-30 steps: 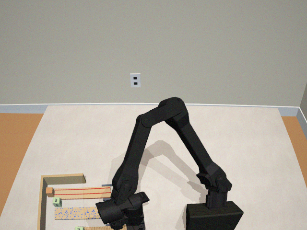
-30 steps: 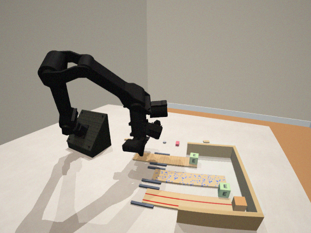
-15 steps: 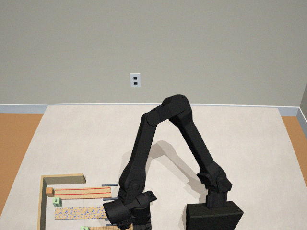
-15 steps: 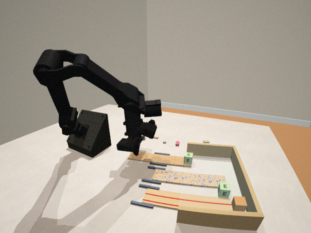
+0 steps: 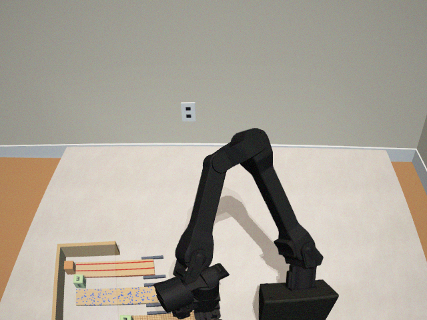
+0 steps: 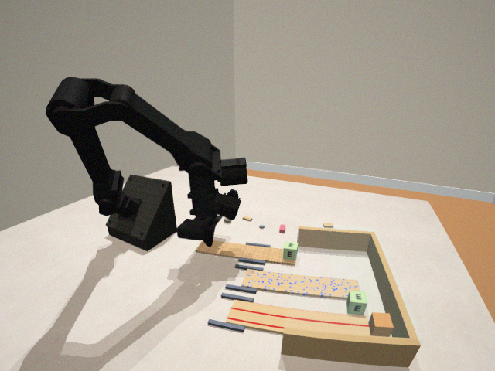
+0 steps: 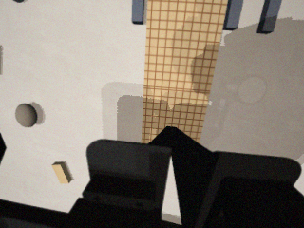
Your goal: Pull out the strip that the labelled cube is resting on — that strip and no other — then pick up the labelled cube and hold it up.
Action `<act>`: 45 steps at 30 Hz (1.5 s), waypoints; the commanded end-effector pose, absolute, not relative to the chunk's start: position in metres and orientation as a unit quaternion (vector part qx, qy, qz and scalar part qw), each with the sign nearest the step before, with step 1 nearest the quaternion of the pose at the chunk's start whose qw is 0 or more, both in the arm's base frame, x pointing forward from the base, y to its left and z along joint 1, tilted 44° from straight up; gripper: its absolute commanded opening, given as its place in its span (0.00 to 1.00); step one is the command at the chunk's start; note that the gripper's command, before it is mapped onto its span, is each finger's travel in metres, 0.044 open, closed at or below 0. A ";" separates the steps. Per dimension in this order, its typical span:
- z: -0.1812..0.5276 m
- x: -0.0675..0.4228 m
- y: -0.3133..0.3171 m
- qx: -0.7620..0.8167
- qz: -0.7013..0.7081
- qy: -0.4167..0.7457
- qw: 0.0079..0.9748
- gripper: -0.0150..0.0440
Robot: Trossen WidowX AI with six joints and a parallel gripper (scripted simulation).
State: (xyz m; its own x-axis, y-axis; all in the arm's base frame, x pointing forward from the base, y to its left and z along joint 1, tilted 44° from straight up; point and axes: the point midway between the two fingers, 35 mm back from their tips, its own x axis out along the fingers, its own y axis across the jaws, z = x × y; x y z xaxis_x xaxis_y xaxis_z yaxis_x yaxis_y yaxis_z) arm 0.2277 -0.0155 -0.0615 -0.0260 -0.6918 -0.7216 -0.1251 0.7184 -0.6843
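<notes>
The gripper (image 6: 208, 239), jaws fully closed and empty, presses its tip on the grid-patterned strip (image 7: 182, 57); only the exterior and top views show the labelled cube (image 6: 290, 250) at the strip's far end.

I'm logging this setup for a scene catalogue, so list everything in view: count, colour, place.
Fence: one, tan, U-shaped, round the strips' far ends.
Grid strip: one, tan, nearest the arm's base.
Speckled strip: one, tan with blue dots, middle.
Striped strip: one, tan with red lines, farthest from the base.
Lettered cubes: two, green; one on the grid strip's far end, one by the speckled strip's end.
Plain cube: one, orange, fence corner.
Guide bars: several, blue-grey, beside the strips.
Small bits: pink, tan, grey, beyond the grid strip.
Wall outlet: one, white.
Base: one, black.
Gripper: one, black, shut, tip on the grid strip's near end.
</notes>
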 end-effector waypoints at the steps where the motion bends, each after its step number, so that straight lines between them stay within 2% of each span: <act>1: -0.063 0.212 -0.020 -0.299 -0.225 0.692 0.617 0.25; 21: -0.060 0.186 -0.021 -0.299 -0.225 0.692 0.617 0.25; 45: -0.060 0.186 -0.021 -0.299 -0.225 0.692 0.617 0.25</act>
